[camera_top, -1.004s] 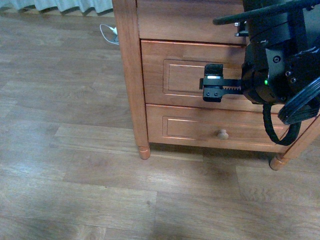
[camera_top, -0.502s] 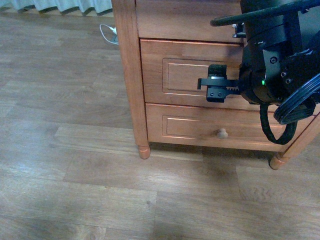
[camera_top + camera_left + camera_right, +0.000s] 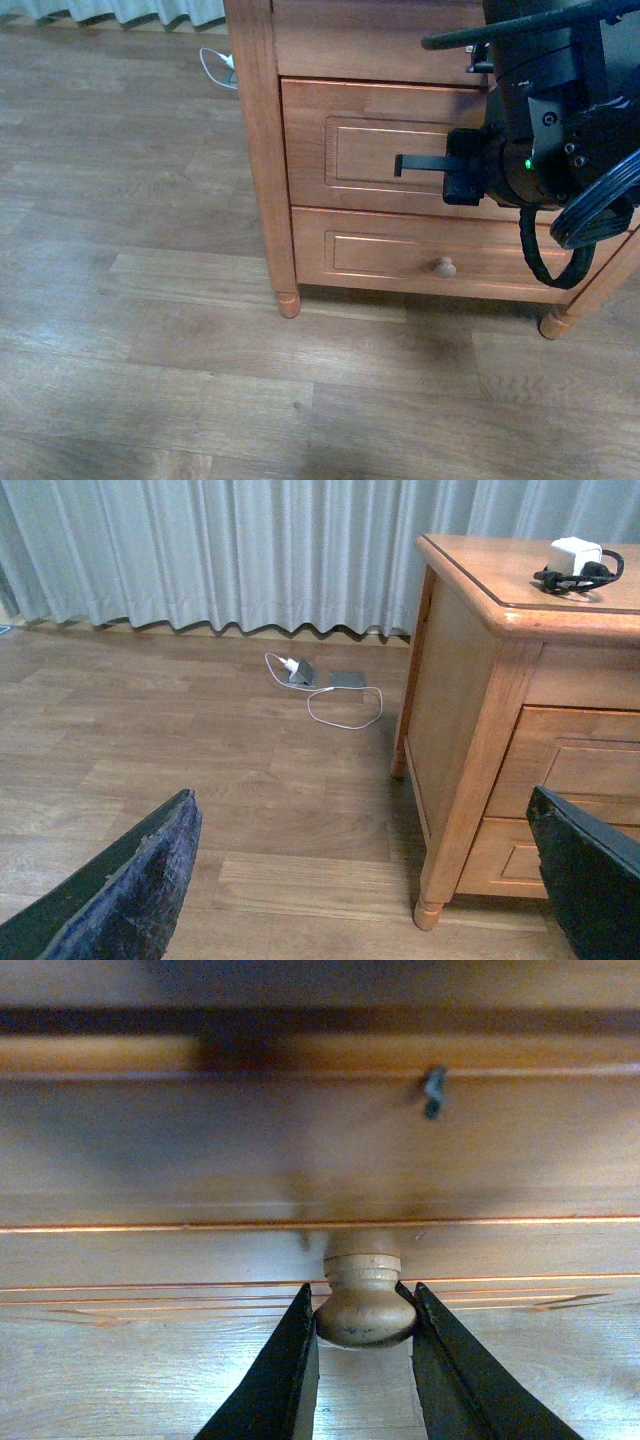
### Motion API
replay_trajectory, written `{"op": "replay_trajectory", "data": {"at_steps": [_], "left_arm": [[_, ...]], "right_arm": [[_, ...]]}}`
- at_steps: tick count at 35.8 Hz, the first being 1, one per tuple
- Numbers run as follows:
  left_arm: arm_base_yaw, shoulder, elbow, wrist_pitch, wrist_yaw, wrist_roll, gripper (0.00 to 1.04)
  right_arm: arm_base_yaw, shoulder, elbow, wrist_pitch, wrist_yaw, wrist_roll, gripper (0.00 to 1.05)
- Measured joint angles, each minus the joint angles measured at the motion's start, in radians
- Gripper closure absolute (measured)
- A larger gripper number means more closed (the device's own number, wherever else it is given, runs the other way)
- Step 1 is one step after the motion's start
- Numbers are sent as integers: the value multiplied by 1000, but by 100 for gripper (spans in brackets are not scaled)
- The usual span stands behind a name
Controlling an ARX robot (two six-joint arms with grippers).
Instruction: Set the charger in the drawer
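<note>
**Right gripper.** Its two black fingers press against opposite sides of the round pale wooden knob at the lower centre of the right wrist view. The gripper is pinching the knob.

**Drawer.** The knob belongs to the taller orange-brown wooden drawer with a recessed panel front, in the upper centre of the front view. There the right arm covers the right half of the drawer, and one black finger juts leftward across the panel. The drawer front lies about flush with the frame of the orange-brown wooden cabinet. Directly below is the shallower lower drawer with its smaller knob, clear of the gripper.

**Left gripper.** Its fingers are spread wide. One is in the lower left corner and one in the lower right corner of the left wrist view, with nothing between them. It hangs above the wood-plank floor.

**Charger.** This is a small black item at the upper right of the left wrist view. It lies on the tabletop of the cabinet and touches a white block. Finer detail is too small to tell.

**Other items.** A white plug with a white cable lies on the floor at upper centre, in front of the grey curtain.
</note>
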Motion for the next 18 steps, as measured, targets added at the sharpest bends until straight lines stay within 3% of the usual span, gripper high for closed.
{"op": "replay_trajectory", "data": {"at_steps": [18], "left_arm": [[0, 0, 0, 0, 0, 0, 6]], "right_arm": [[-17, -126, -155, -21, -74, 6, 83]]}}
